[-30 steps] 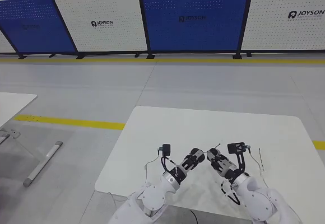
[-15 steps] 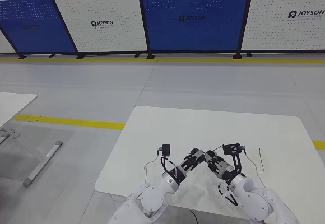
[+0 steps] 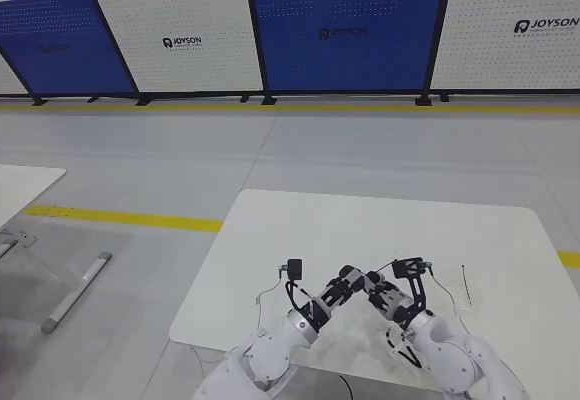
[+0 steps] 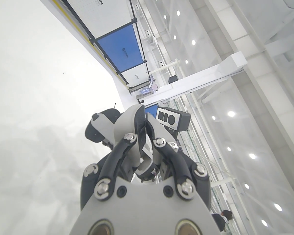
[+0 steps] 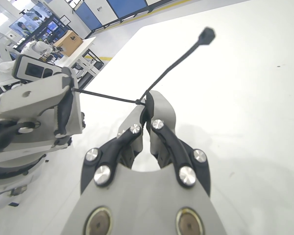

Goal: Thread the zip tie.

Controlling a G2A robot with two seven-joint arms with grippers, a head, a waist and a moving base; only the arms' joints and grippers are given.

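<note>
Black zip tie | right pincer pinching it, shifted closer | left pincer pinching its tail.

white table | partition panels behind | yellow floor line | second table well apart

Thin black zip tie, sharply kinked, head raised

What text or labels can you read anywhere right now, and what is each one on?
white wall panels: a dark brand logo, legible but not quoted here.
blue wall panels: a faint logo, too small to read.
cardboard box: a dark mark, too blurred to read.
No print on the zip tie or the table.
</note>
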